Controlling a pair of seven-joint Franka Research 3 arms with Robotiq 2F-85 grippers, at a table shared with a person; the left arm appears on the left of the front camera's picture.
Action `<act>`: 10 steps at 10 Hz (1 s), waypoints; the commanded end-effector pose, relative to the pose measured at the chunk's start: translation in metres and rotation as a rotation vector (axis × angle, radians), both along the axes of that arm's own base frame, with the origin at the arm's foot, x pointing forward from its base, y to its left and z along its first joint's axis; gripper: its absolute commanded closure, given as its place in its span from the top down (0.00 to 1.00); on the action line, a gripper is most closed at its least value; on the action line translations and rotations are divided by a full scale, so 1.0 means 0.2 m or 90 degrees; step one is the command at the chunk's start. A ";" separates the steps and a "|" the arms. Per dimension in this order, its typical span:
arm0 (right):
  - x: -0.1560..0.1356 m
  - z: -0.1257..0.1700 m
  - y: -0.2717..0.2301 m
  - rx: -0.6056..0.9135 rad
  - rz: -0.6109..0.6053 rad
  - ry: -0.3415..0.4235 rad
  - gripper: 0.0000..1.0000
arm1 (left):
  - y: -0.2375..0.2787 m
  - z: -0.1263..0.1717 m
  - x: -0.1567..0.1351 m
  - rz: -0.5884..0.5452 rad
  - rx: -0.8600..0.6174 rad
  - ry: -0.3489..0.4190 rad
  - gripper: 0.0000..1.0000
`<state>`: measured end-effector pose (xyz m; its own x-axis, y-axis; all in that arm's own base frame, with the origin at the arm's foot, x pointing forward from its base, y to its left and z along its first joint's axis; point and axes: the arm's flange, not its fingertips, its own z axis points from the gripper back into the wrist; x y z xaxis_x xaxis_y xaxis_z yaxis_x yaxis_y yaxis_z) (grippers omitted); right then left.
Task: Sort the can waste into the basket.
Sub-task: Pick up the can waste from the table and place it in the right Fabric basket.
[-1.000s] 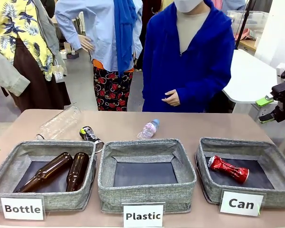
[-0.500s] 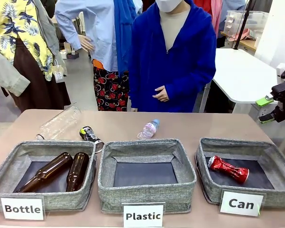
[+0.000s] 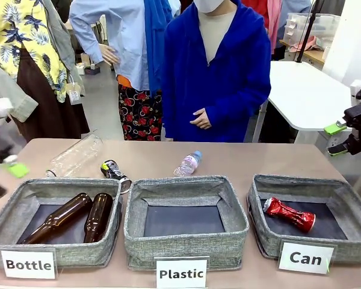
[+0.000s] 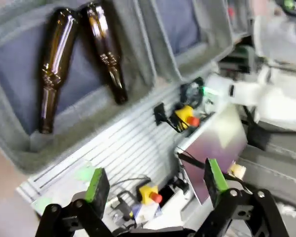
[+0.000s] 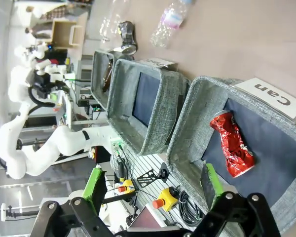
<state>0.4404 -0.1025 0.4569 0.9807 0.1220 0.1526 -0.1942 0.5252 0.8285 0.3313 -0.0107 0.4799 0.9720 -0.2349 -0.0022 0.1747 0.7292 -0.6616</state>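
Observation:
A crushed red can (image 3: 289,215) lies in the grey basket (image 3: 271,239) carded "Can" at the right; the right wrist view shows the same red can (image 5: 234,145) in that basket (image 5: 192,123). A crushed black can (image 3: 113,171) lies on the table behind the "Bottle" basket (image 3: 54,251), and the right wrist view also catches this black can (image 5: 126,32). My left gripper (image 3: 6,174) is a blur at the left edge, and in its own view the left gripper (image 4: 155,182) is open and empty. My right gripper (image 3: 334,139) hovers open at the far right, and its own view shows the right gripper (image 5: 153,182) empty.
Two brown glass bottles (image 3: 78,217) lie in the "Bottle" basket. The "Plastic" basket (image 3: 186,241) stands in the middle. A large clear bottle (image 3: 77,155) and a small one (image 3: 188,163) lie on the far table. A person in blue (image 3: 219,78) stands at the far side.
My left gripper has swung up into sight at the left edge, blurred by motion. The person has stepped a little to the left. The right gripper and both cans have not moved.

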 end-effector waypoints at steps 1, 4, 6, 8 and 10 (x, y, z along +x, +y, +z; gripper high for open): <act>-0.01 0.02 -0.01 -0.002 0.009 -0.011 1.00 | -0.18 0.02 0.22 0.005 0.153 0.003 1.00; -0.01 0.02 -0.01 -0.002 0.009 -0.011 1.00 | -0.43 0.03 0.44 -0.004 0.282 -0.056 1.00; -0.01 0.02 -0.01 -0.002 0.009 -0.011 1.00 | -0.46 -0.01 0.52 0.219 0.244 -0.017 1.00; -0.01 0.02 -0.01 -0.002 0.009 -0.011 1.00 | -0.47 0.02 0.46 0.014 0.261 -0.067 1.00; -0.01 0.02 -0.01 -0.002 0.009 -0.011 1.00 | -0.47 0.02 0.46 0.014 0.261 -0.067 1.00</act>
<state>0.4404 -0.1026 0.4568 0.9807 0.1220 0.1525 -0.1942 0.5253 0.8285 0.4254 -0.1116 0.4817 0.9818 -0.1898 0.0058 0.1826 0.9353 -0.3030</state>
